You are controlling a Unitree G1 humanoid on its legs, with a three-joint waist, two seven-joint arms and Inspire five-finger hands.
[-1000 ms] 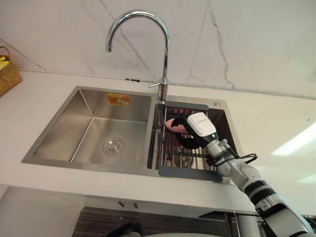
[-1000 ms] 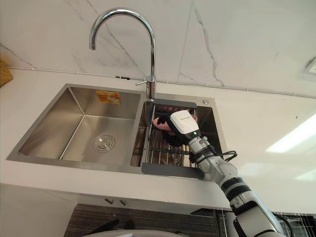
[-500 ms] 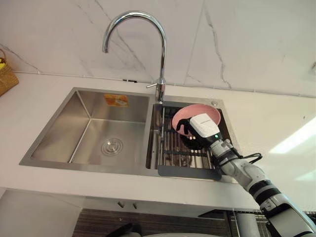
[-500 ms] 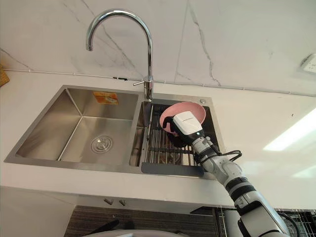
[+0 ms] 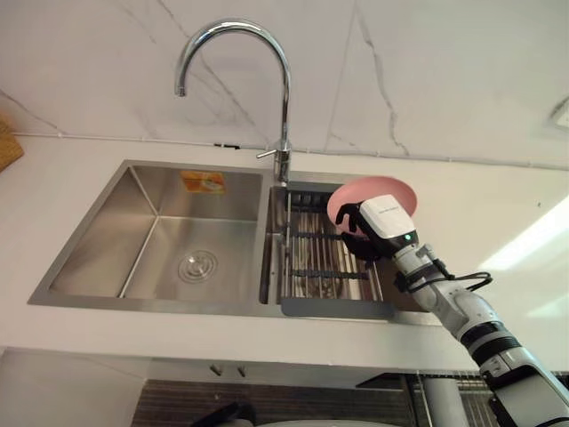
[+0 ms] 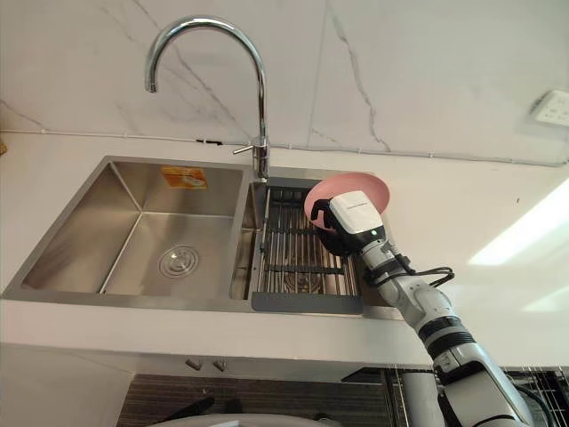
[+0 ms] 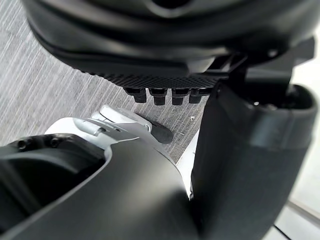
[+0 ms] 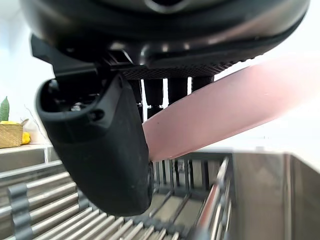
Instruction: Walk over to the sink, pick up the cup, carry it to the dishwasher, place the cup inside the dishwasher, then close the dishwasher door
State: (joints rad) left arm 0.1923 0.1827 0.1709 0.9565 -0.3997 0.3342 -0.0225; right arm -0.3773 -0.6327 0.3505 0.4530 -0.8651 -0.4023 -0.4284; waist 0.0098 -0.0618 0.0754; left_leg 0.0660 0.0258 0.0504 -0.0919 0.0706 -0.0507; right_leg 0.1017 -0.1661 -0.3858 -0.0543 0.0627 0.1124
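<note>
L eye: orange sticker (image 5: 202,181) on far wall of left basin (image 5: 107,240), print too small to read. Pink bowl (image 5: 364,197) held tilted above far-right corner of rack (image 5: 320,267), apart from tap (image 5: 283,107); open counter (image 5: 498,222) to right. Right hand (image 5: 373,233) reaching in from near right, back toward camera.
R wrist: thumb (image 8: 100,150) and fingers clamped on bowl rim, rack bars below.
L wrist: left hand (image 7: 165,45) above grey floor (image 7: 50,100); grip can't tell.
</note>
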